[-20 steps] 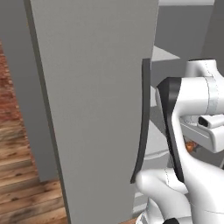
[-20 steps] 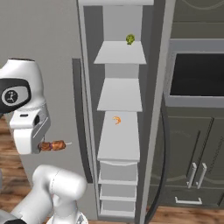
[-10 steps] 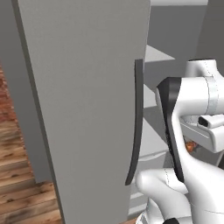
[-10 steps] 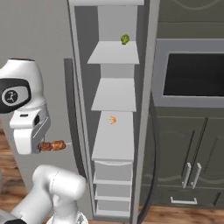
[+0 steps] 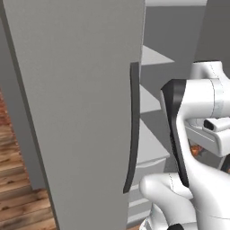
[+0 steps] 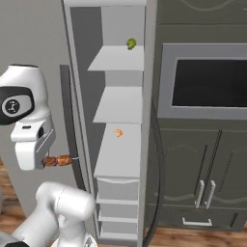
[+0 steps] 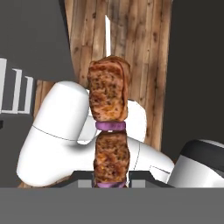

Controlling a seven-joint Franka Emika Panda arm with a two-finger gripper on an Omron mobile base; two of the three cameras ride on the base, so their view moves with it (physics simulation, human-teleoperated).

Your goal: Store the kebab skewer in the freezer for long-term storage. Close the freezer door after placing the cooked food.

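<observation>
Orange-brown, grainy chunks with thin purple rings between them make up the kebab skewer [image 7: 109,131], which I hold clamped in the gripper [image 7: 110,183]. In the right base view the skewer's [image 6: 59,160] long axis lies level, its free end pointing toward the open freezer [image 6: 118,140]. The smooth white middle shelf [image 6: 120,149], carrying a small orange item [image 6: 118,132], lies just beyond that tip. The flat grey door [image 5: 76,108] with its long dark handle [image 5: 131,130] stands shut beside my arm.
</observation>
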